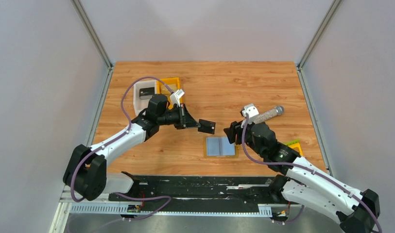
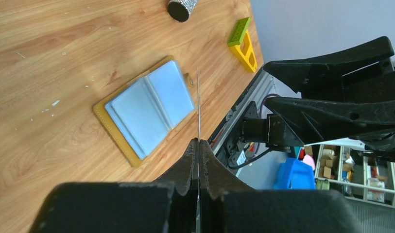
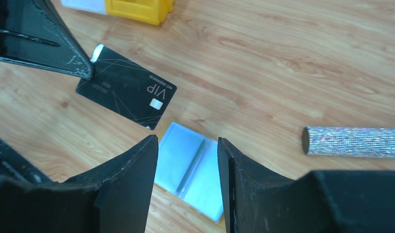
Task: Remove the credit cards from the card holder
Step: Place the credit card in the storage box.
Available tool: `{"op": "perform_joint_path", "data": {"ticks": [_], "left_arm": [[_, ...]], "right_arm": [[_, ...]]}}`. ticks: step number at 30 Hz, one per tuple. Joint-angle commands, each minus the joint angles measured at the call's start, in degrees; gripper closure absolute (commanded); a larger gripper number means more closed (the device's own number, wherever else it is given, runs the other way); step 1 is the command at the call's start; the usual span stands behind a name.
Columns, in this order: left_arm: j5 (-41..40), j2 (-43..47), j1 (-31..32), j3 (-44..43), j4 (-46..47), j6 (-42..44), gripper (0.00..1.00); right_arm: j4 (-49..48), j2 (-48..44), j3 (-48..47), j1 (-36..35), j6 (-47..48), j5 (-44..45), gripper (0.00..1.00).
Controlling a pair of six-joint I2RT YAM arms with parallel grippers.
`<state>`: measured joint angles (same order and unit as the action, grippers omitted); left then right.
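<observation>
The card holder (image 1: 220, 146) lies open on the table, two light-blue panels edged in tan; it also shows in the left wrist view (image 2: 144, 108) and the right wrist view (image 3: 190, 167). My left gripper (image 1: 194, 123) is shut on a black credit card (image 1: 206, 126), held above the table up and left of the holder. The card shows edge-on in the left wrist view (image 2: 198, 104) and face-on, marked VIP, in the right wrist view (image 3: 126, 92). My right gripper (image 1: 230, 135) is open and empty, just above the holder's right edge.
An orange bin (image 1: 169, 86) and a white box (image 1: 143, 97) holding a dark card stand at the back left. A glittery silver cylinder (image 1: 269, 114) lies right of centre. A yellow-orange tool with a green top (image 1: 296, 145) lies by the right arm.
</observation>
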<state>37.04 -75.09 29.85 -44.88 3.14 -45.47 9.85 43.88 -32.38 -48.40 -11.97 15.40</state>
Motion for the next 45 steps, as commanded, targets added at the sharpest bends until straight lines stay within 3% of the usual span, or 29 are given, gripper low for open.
{"op": "perform_joint_path", "data": {"ticks": [1, 7, 13, 20, 31, 33, 36, 37, 38, 43, 45], "left_arm": [[0.9, 2.3, -0.3, -1.2, -0.7, 3.8, 1.0], [8.7, 0.1, -0.3, -5.5, -8.0, 9.8, 1.0], [15.8, -0.6, -0.3, -7.8, -13.4, 15.2, 1.0], [20.7, -0.7, -0.3, -8.4, -13.9, 18.4, 1.0], [24.6, -0.8, -0.3, -8.6, -14.7, 21.4, 1.0], [24.2, -0.8, -0.3, -9.0, -15.7, 22.3, 1.0], [22.5, -1.0, -0.3, -9.6, -16.8, 22.8, 1.0], [22.1, -1.1, -0.4, -9.9, -17.0, 22.9, 0.99], [21.4, -1.2, -0.4, -10.0, -17.4, 22.9, 0.96], [19.1, -1.1, -2.7, -10.1, -17.3, 21.5, 0.6], [18.5, 0.4, -4.4, -8.8, -15.1, 19.2, 0.54]], "right_arm": [[0.5, 0.3, -3.6, 2.2, -4.6, -10.4, 0.5], [1.7, 3.6, -9.7, 6.8, 2.8, -28.3, 0.46], [8.3, 14.7, -19.5, 14.6, 5.9, -49.5, 0.48], [9.5, 25.3, -25.0, 15.3, 9.2, -65.8, 0.5], [9.0, 33.4, -28.1, 15.3, 10.7, -70.6, 0.53], [8.4, 34.2, -28.2, 15.2, 9.9, -71.7, 0.66], [7.3, 34.2, -27.6, 15.2, 8.1, -70.2, 0.95], [6.7, 34.1, -27.1, 15.3, 7.2, -69.4, 1.0], [6.1, 34.0, -26.6, 15.4, 6.2, -69.1, 1.0], [0.0, 31.7, -23.5, 16.1, -2.3, -65.3, 1.0], [-3.8, 30.1, -21.9, 16.9, -7.6, -61.6, 1.0]]}}
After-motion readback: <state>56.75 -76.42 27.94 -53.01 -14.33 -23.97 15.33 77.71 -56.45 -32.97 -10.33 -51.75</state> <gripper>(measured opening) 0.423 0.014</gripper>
